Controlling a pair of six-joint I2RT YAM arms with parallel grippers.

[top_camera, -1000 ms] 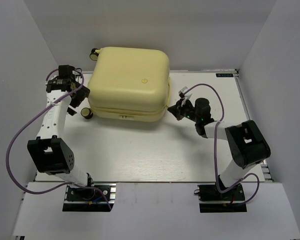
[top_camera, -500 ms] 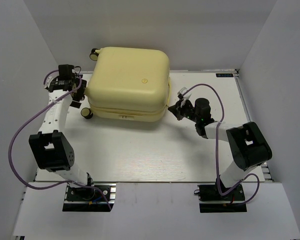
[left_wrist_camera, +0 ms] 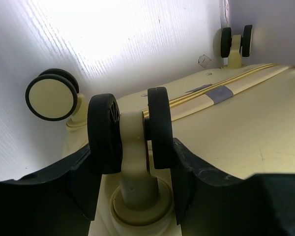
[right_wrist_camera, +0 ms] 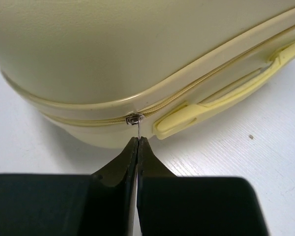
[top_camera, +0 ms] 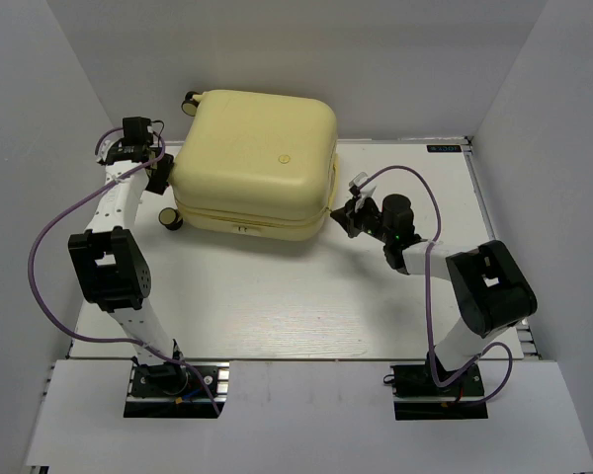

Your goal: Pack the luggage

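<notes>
Both grippers at the closed pale yellow hard-shell suitcase [top_camera: 257, 158], which lies flat toward 12 o'clock on the white table [top_camera: 277, 306].
At the suitcase's 9 o'clock, the left gripper [left_wrist_camera: 132, 167] has its black fingers on either side of a twin black-tyred caster wheel [left_wrist_camera: 104, 132], close against it; whether they press it I cannot tell. At its 3 o'clock, the right gripper [right_wrist_camera: 137, 141] is pressed together, pinching the thin metal zipper pull [right_wrist_camera: 136, 129] on the seam, just beside a yellow side handle [right_wrist_camera: 226, 91].
</notes>
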